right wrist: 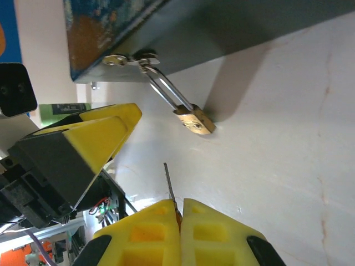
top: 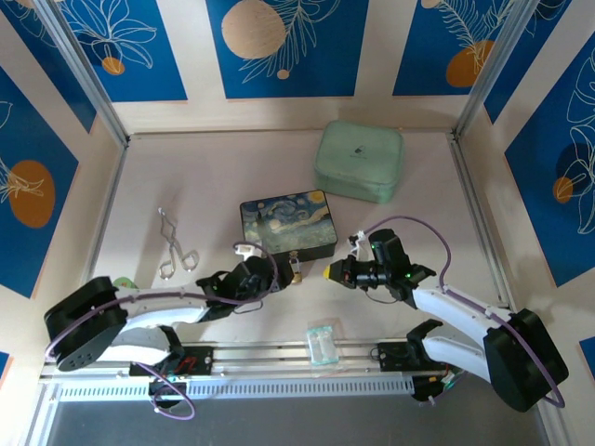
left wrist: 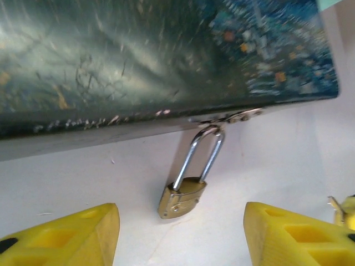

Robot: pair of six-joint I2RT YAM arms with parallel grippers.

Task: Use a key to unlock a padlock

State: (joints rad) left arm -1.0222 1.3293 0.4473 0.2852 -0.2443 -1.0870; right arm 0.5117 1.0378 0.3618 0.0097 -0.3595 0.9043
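A small brass padlock hangs by its silver shackle from the hasp on the front of the Starry Night box; its body rests on the table. My left gripper is open, its yellow fingers on either side of the padlock and just short of it. My right gripper is shut on the slim silver key, whose blade points toward the padlock with a gap between them. From above, the right gripper sits just right of the padlock.
Silver tongs lie left of the box. A mint green case sits at the back right. A small clear packet rests on the front rail. The left arm's finger stands close to the left of the key.
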